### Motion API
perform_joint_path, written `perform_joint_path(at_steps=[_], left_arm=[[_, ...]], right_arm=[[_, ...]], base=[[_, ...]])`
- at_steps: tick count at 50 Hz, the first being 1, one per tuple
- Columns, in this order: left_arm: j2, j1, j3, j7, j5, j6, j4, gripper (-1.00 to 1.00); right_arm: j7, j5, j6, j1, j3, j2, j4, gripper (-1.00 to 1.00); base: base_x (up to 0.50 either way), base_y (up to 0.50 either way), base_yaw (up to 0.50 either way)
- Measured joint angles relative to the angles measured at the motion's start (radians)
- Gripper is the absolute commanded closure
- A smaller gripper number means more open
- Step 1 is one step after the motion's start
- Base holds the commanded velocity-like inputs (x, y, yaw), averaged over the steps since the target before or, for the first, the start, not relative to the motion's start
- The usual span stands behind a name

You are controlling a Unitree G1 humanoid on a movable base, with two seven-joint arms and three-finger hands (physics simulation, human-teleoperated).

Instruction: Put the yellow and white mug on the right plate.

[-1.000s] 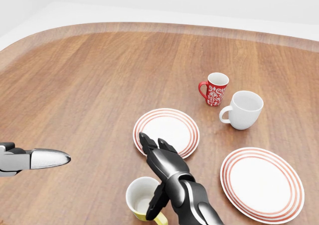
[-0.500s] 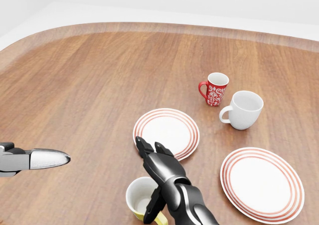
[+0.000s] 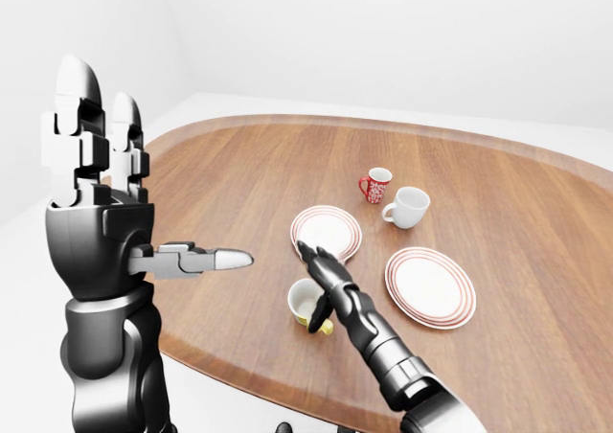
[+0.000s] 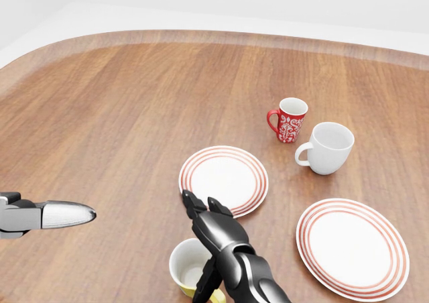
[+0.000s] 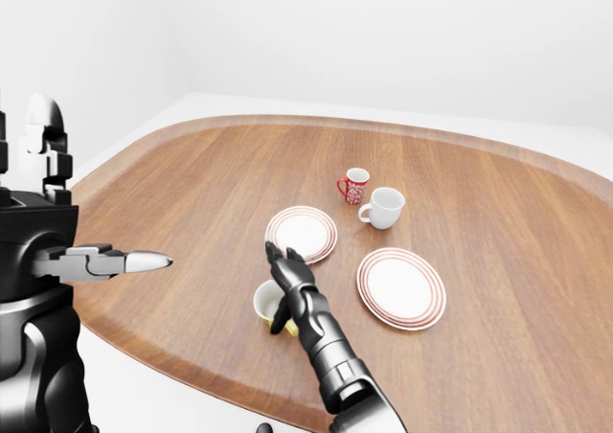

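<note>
My right hand (image 4: 213, 230) hangs over the yellow and white mug (image 4: 191, 268), fingers spread and closed on nothing. The mug stands upright near the table's (image 4: 120, 115) lower edge in the head view, just below the left plate (image 4: 223, 177). The right plate (image 4: 352, 245) lies bare, well apart to the right. A red mug (image 4: 289, 120) and white mug (image 4: 327, 147) sit above it. My left hand (image 3: 96, 198) is raised off the table's left edge, fingers extended.
</note>
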State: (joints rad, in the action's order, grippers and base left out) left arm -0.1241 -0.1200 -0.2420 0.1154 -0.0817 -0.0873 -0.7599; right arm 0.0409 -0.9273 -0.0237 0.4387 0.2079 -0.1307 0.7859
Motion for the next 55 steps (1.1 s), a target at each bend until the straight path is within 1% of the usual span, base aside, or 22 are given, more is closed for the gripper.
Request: perform_joint_path(at_steps=[17,43,55], left_arm=[[0.001,0.0,0.003,0.0,0.003,0.0,0.002,-1.0],[0.005,0.004,0.008,0.003,0.009,0.0,0.006,-1.0],[0.004,0.003,0.008,0.003,0.009,0.0,0.001,-1.0]], right_arm=[[-0.02,0.005,0.01,0.003,-0.002,0.0,0.042,-1.0],[-0.035,0.006,0.014,0.007,-0.004,0.003,0.08,-1.0],[-0.055,0.009,0.027,0.015,-0.007,0.003,0.123,-1.0]], base=[[0.0,0.0,0.0],[0.0,0.0,0.0],[0.0,0.0,0.0]])
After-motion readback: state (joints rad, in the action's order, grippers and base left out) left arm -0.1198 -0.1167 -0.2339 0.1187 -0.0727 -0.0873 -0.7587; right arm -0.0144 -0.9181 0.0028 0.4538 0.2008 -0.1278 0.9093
